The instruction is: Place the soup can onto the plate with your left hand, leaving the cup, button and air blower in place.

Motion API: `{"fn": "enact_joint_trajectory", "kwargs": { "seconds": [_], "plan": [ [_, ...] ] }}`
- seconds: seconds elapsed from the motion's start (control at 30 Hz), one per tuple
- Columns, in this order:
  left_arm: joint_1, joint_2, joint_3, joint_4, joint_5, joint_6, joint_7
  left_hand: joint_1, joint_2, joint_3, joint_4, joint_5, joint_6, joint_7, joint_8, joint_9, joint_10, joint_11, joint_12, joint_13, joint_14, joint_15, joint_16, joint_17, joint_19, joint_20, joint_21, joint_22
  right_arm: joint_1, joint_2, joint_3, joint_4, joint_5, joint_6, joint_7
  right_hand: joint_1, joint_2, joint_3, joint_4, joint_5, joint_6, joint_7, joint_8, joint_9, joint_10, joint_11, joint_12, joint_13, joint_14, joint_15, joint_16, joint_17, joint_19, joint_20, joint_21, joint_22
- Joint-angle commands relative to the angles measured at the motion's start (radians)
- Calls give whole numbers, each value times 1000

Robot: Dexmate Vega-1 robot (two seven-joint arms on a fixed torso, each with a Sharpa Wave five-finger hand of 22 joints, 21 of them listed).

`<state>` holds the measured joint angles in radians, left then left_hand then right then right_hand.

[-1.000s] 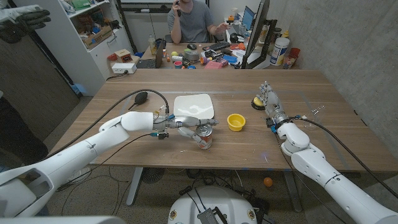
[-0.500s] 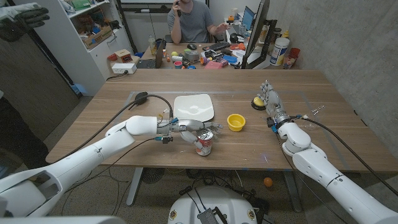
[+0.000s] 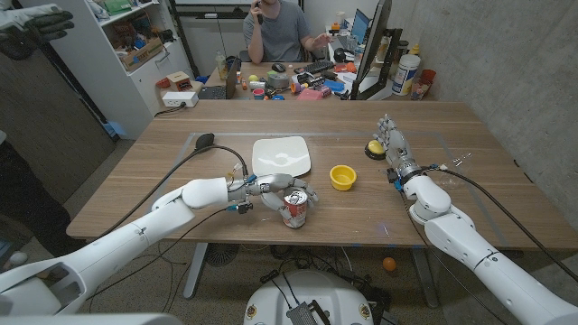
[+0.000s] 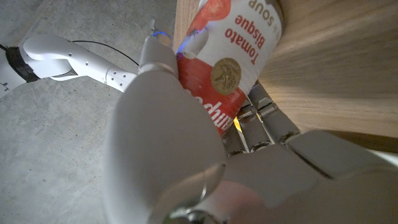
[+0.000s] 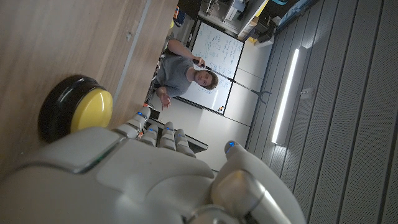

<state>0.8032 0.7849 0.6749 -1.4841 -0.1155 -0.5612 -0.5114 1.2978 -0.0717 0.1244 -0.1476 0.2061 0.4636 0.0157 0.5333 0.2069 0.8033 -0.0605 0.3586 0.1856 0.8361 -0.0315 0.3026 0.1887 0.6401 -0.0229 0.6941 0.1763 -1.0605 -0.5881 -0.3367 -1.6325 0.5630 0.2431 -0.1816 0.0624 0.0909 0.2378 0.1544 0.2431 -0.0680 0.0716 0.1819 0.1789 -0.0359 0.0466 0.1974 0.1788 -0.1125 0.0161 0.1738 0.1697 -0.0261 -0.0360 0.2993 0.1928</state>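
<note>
I have the left robot hand [image 3: 274, 188] wrapped around the soup can [image 3: 294, 208], thumb on one side and fingers on the other. In the left wrist view the same robot hand [image 4: 186, 162] grips the can [image 4: 233, 59] firmly, and I can read "Tomato Bisque" on the red and white label. The can is tilted, near the front edge of the tabletop [image 3: 163, 171]; I cannot tell whether its base touches the wood or is just off it. It sits in front of the white plate [image 3: 281, 155], apart from it, and not on it.

The yellow cup [image 3: 342, 177] stands to the right of the plate and just beyond the can, apart from both. The black air blower [image 3: 205, 141] lies at the far left of the plate, with a black cable curving past it towards my left arm.

My right robot hand [image 3: 395, 149] is over on the right side of the tabletop, fingers stretched out and close together, holding nothing. Its fingertips are just beside the yellow button [image 3: 372, 148]; in the right wrist view the button [image 5: 78, 112], yellow dome on a black base, sits right next to the fingers [image 5: 146, 134].

Behind the tabletop a person [image 3: 275, 27] sits at a cluttered desk.
</note>
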Motion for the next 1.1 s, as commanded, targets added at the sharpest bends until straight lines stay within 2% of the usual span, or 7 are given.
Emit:
{"fn": "enact_joint_trajectory", "kwargs": {
  "seconds": [0.03, 0.1, 0.2, 0.6, 1.1],
  "plan": [
    [30, -16, -36, 30, -54, -47, 65, 107, 118, 2, 24, -1, 387, -60, 16, -12, 130, -114, -23, 8, 323, -211, -9, 8, 239, -119, 60, 3, 15, 7, -8, 16, -3, -5, 5, -8, 46, 6, 0, -1, -1, 8, 7, 4, 0, 11, 6, 2, 0, 4, 3, 2, -9, -1, -1, 5],
    [29, -18, -38, 35, -63, -52, 63, 105, 119, -1, 26, -1, 436, -70, 26, -13, 131, -111, -32, 14, 324, -211, -12, 10, 233, -120, 59, 3, 16, 8, -8, 18, -2, -3, 6, -7, 46, 6, 0, -1, -2, 8, 7, 4, 0, 9, 6, 2, 0, 4, 3, 2, -10, -2, -1, 5],
    [31, -18, -43, 33, -65, -53, 68, 104, 119, -2, 27, -1, 434, -71, 23, -14, 132, -116, -34, 16, 325, -212, -12, 11, 232, -120, 59, 3, 17, 9, -8, 21, -2, -2, 7, -7, 46, 6, 0, -2, -1, 8, 7, 4, 0, 10, 6, 2, 0, 4, 3, 2, -10, -3, -1, 4],
    [34, -30, -64, 38, -95, -79, 82, 105, 120, -4, 28, -1, 432, -71, 16, -14, 134, -110, -36, 23, 329, -212, -12, 14, 228, -122, 57, 4, 20, 11, -8, 30, 0, 5, 13, -8, 46, 6, 0, -2, -2, 8, 7, 4, 1, 11, 6, 2, -1, 3, 3, 3, -10, -5, -2, 4],
    [50, -25, -125, -14, -79, -91, 167, 109, 127, -3, 28, 0, 438, -71, 10, -13, 138, -112, -39, 33, 329, -212, -13, 16, 224, -123, 57, 4, 22, 15, -6, 44, 2, 21, 20, -7, 45, 7, -1, -3, -2, 10, 7, 4, 0, 11, 5, 2, -1, 2, 2, 2, -10, -5, -3, 4]
  ]
}}
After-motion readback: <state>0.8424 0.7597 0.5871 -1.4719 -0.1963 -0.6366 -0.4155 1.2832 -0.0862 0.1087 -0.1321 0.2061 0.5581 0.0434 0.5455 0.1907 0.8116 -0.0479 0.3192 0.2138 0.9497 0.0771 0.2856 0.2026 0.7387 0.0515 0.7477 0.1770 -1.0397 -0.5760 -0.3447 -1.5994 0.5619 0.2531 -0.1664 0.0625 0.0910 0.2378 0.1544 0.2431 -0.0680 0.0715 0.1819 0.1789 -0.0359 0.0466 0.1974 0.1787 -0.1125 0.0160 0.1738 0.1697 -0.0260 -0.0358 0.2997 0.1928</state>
